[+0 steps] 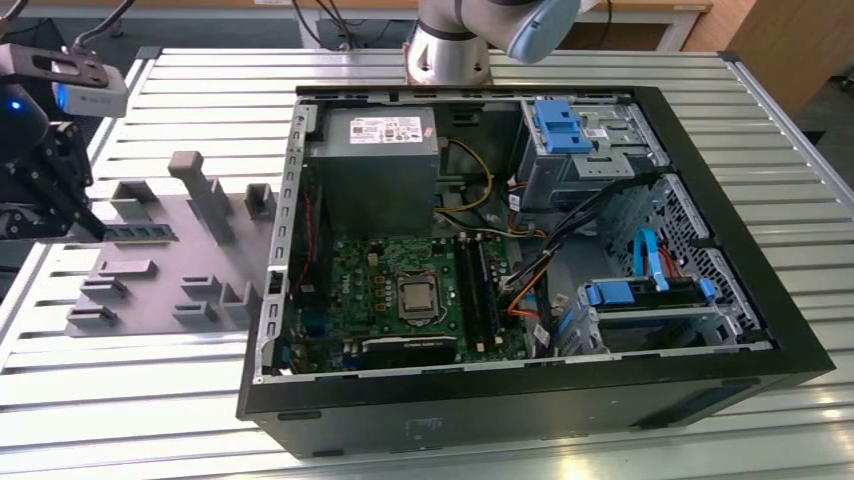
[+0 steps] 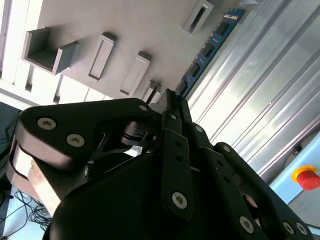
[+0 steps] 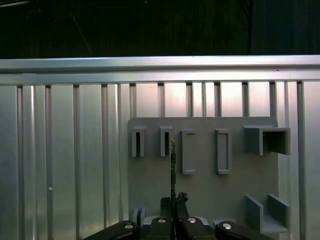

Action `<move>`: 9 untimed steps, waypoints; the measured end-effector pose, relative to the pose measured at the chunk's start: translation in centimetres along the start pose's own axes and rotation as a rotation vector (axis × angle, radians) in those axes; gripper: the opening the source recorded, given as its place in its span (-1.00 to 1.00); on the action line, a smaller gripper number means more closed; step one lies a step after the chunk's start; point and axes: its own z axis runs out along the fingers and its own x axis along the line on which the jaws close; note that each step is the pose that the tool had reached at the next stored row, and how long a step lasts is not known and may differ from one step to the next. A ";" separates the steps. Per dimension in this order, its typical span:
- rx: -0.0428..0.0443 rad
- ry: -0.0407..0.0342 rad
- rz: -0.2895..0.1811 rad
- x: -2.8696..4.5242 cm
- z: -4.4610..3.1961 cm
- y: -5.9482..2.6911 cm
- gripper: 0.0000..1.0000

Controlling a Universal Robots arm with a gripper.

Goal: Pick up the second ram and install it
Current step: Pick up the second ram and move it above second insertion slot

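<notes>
At the exterior view's left, my claw (image 2: 171,98) meets 1 end of the memory stick (image 2: 206,49), pinching it on edge above its grey rack (image 2: 150,25).

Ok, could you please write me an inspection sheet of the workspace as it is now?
Surface: slatted metal table, carrying an open computer case and a grey fixture plate.
Job's things: second ram in the gripper, above the fixture plate; memory slots on the motherboard inside the case.
Clutter: nothing seen.
Grippers: gripper at the ram's near end, over the plate.
Cables: yellow wires and a blue flat cable inside the case.
Surroundings: arm's base behind the case in the exterior view; red stop button beside the table.
</notes>
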 end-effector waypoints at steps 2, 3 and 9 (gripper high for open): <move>0.0000 0.0001 0.000 -0.01 -0.42 0.00 -0.72; 0.0000 0.0000 0.000 -0.01 -0.64 0.00 -0.72; 0.0000 0.0001 0.000 -0.04 -2.09 -0.02 -0.72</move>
